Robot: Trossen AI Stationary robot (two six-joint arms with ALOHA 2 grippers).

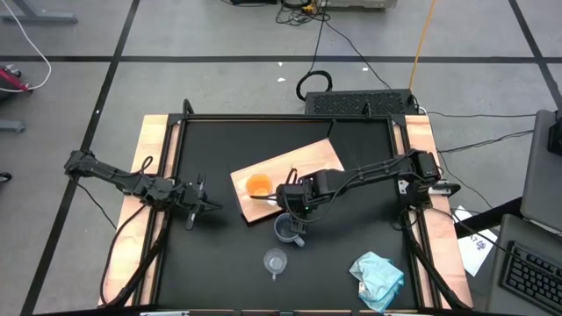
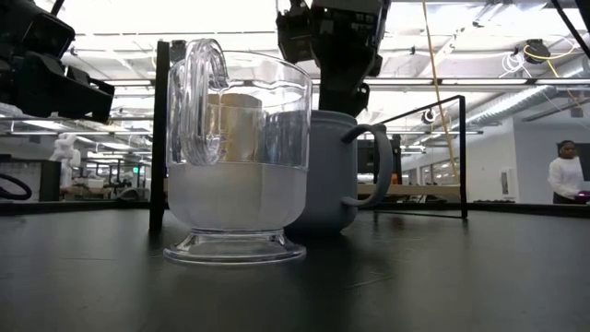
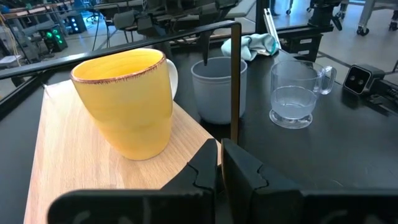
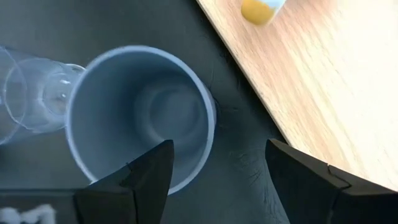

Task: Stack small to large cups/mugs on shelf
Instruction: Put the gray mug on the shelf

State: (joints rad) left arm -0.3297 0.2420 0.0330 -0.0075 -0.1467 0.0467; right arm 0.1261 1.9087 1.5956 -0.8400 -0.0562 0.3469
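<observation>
Shelf (image 1: 303,167), the flat light-wood board with visible grain, lies askew on the black desk (image 1: 211,254) and is the biggest thing here; only the orange mug (image 1: 258,185) stands on it, matte, narrowing towards the base, with a darker speckled rim and a white handle. Just off the board's near edge on the desk sits the blue-grey mug (image 1: 287,229), a smooth, slightly tapering cylinder with a loop handle, and a little farther off stands the clear glass cup (image 1: 276,261), footed and handled, the smallest of the three. The step in hand looks like the pick-up of the blue-grey mug: the right gripper (image 4: 217,180) hangs straight above its open mouth with its fingers spread wide, holding nothing. The next move, as I judge it, calls for lowering so one finger goes inside the rim and the other outside, then closing on the wall. The left gripper (image 1: 204,206) waits well to the side, its fingers together and empty.
</observation>
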